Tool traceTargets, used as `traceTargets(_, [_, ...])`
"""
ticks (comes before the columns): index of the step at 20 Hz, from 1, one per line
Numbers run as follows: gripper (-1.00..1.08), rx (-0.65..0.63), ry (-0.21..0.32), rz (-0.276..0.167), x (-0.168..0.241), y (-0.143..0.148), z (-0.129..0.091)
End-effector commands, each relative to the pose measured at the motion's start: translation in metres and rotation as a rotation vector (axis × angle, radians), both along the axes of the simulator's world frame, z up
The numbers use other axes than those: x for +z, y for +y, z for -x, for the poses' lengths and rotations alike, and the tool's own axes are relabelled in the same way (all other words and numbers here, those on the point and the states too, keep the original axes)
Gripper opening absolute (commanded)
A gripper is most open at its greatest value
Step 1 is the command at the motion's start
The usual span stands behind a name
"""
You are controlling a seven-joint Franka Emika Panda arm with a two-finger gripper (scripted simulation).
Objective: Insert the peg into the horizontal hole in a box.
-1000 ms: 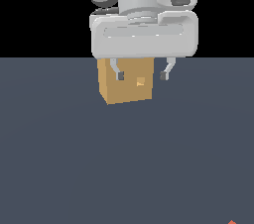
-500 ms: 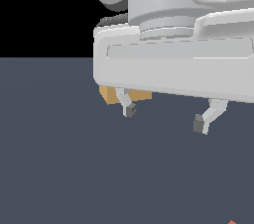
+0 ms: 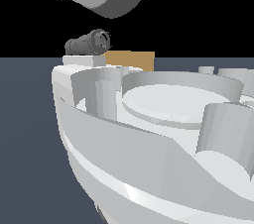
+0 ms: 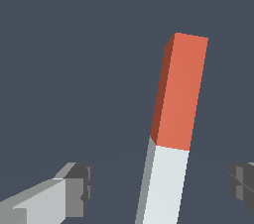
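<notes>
End effector (image 4: 161, 183) spread wide around the half orange-red, half white peg (image 4: 171, 129).

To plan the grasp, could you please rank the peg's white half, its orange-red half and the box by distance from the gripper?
1. Peg's white half, between the open gripper's fingers in the wrist view.
2. Peg's orange-red half, beyond the fingertips.
3. Box, seen only in the exterior view, at the back.

The peg (image 4: 176, 119), half orange-red and half white, lies flat on the floor; the tan box (image 3: 130, 60) shows only its top edge.
</notes>
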State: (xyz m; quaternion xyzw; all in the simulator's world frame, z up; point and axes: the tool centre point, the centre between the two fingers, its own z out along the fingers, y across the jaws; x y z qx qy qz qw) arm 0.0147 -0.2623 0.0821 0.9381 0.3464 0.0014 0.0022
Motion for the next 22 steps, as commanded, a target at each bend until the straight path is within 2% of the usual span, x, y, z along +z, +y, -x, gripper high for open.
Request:
traceTargets(1, [1.0, -0.079, 0.001, -0.001, -0.007, -0.021, 0.012])
traceTargets(7, [1.0, -0.172, 0.004, -0.003, -0.017, -0.045, 0.029])
traceTargets(15, [1.0, -0.17, 0.005, -0.003, -0.02, -0.045, 0.03])
traceTargets(22, [1.0, -0.17, 0.004, -0.004, -0.054, -0.044, 0.03])
